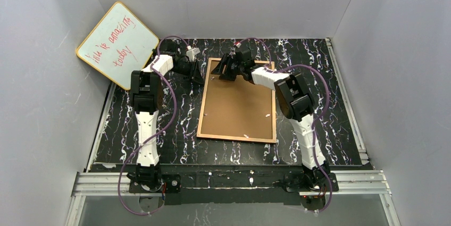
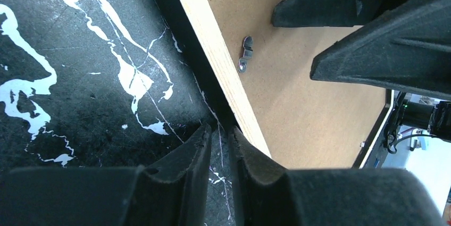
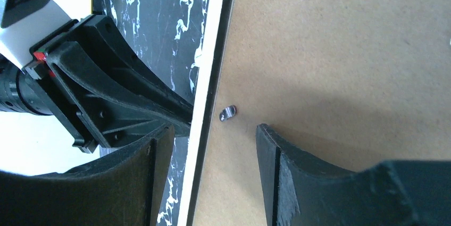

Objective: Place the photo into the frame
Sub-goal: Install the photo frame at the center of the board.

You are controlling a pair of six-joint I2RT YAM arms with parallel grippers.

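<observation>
Top external view: the frame (image 1: 201,114) is laid back-up on the marbled table (image 1: 181,146), with the backing panel (image 1: 239,106) seated inside. The left gripper (image 2: 219,130) is drawn nearly closed, empty, beside the frame's left rail; the right gripper (image 3: 215,130) is spread over the panel, just right of that rail.

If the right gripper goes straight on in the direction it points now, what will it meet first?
Probably the frame's light rail, lying beyond the right gripper's open fingers near a metal clip; depth is unclear.
</observation>
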